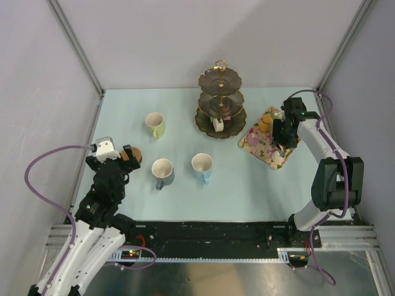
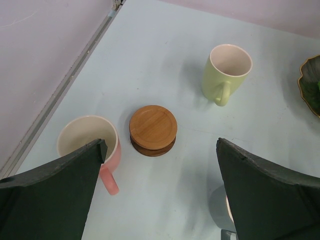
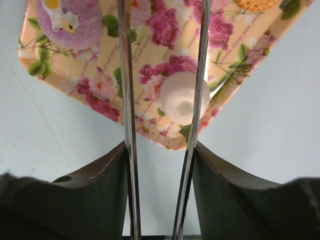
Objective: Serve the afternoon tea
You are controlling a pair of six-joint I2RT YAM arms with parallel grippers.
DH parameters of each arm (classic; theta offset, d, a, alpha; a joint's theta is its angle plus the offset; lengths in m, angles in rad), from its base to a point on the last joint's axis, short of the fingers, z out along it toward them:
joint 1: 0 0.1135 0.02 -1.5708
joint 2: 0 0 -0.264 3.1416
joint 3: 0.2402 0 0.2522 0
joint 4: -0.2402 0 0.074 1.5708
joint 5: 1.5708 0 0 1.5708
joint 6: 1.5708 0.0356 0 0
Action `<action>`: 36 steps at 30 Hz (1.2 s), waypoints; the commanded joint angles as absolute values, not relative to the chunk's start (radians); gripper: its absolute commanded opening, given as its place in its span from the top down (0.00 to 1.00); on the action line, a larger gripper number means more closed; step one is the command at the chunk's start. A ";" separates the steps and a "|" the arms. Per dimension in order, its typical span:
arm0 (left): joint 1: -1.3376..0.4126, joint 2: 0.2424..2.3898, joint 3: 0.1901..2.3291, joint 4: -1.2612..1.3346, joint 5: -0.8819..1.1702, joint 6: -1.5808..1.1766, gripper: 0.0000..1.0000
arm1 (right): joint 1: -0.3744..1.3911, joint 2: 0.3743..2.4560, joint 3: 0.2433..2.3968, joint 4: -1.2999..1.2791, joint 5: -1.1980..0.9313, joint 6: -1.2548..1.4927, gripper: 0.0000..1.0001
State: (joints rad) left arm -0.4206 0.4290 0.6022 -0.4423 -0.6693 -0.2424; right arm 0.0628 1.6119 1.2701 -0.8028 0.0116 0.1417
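Top view: we list 1 three-tier stand (image 1: 221, 98) at the far middle of the worktop (image 1: 259, 191). A yellow-green mug (image 1: 155, 124) sits to its left. A grey mug (image 1: 163, 172) and a blue mug (image 1: 202, 166) stand side by side nearer the arms. The floral tray (image 1: 253, 140) lies right of the stand, under the right gripper (image 1: 282, 140).

Left wrist view: the left gripper (image 2: 161, 147) is spread wide and holds nothing. 1 stack of brown coasters (image 2: 153, 129) lies ahead of it, with the pink mug (image 2: 87, 142) just beside the stack.

Right wrist view: we note the right gripper clamped on metal tongs (image 3: 127, 100). The 2 blades flank 1 white cake (image 3: 182, 97) on the tray, and 1 purple cake (image 3: 70, 20) lies in another corner.
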 commanded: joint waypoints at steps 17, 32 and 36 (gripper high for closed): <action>-0.426 0.423 0.601 -0.412 -0.671 -0.224 0.00 | 0.051 1.587 1.308 -0.750 0.068 0.126 0.62; -0.426 0.432 0.601 -0.411 -0.663 -0.225 0.00 | 0.206 1.436 1.310 -0.806 0.200 0.147 0.70; -0.426 0.432 0.601 -0.411 -0.662 -0.225 0.00 | 0.272 1.443 1.326 -0.825 0.190 0.174 0.70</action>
State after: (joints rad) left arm -0.4210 0.4294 0.6022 -0.4427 -0.6682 -0.2424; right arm 0.2218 1.4597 1.2743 -0.8124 0.1692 0.1390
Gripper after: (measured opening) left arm 0.996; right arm 0.390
